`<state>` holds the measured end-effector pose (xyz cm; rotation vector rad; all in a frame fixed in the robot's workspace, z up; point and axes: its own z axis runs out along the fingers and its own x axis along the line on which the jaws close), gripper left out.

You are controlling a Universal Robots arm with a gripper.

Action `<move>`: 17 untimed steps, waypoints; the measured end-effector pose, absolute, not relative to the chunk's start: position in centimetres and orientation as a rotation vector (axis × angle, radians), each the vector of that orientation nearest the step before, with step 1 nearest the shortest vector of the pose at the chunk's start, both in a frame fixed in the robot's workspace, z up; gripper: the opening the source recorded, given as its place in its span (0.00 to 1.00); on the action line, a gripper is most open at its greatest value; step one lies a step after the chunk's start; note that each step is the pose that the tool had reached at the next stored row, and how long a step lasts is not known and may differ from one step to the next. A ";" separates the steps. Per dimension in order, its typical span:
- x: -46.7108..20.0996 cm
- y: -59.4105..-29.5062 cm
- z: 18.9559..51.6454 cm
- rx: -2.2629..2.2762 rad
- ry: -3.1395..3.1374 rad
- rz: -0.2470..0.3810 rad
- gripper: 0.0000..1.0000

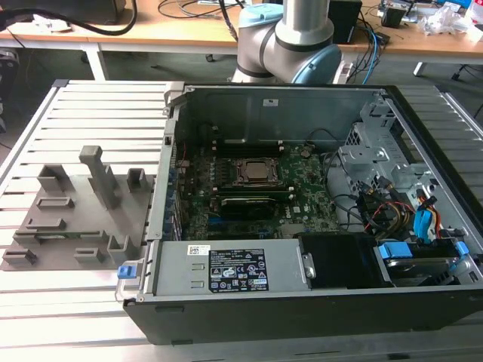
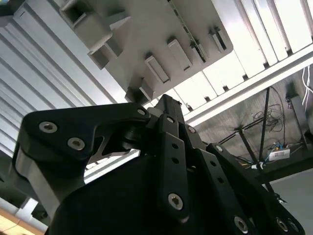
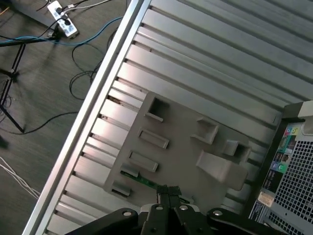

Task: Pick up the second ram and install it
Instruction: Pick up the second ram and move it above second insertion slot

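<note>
The second ram (image 3: 143,180) is a thin green stick standing on edge in a slot of the grey holder plate (image 3: 181,147). In the second wrist view it shows as a narrow strip (image 2: 184,25) on the same holder plate (image 2: 146,29). My gripper (image 3: 168,192) hangs well above that plate, its dark fingertips (image 2: 166,102) pressed together with nothing between them. In the first wrist view the tips line up close to the ram's near end. The open computer case (image 1: 302,98) with its green motherboard (image 1: 256,188) lies beside the holder plate (image 1: 83,219).
The case and the plate rest on a slatted aluminium table (image 1: 98,113). Upright grey pegs (image 1: 96,175) rise from the plate. Cables and drive bays (image 1: 400,204) crowd the case at the exterior view's right. The arm's base (image 1: 290,38) stands behind the case. Floor cables (image 3: 58,29) lie past the table edge.
</note>
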<state>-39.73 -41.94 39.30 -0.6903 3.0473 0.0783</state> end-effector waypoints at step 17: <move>-39.7 -41.9 39.3 -1.263 2.869 0.082 0.11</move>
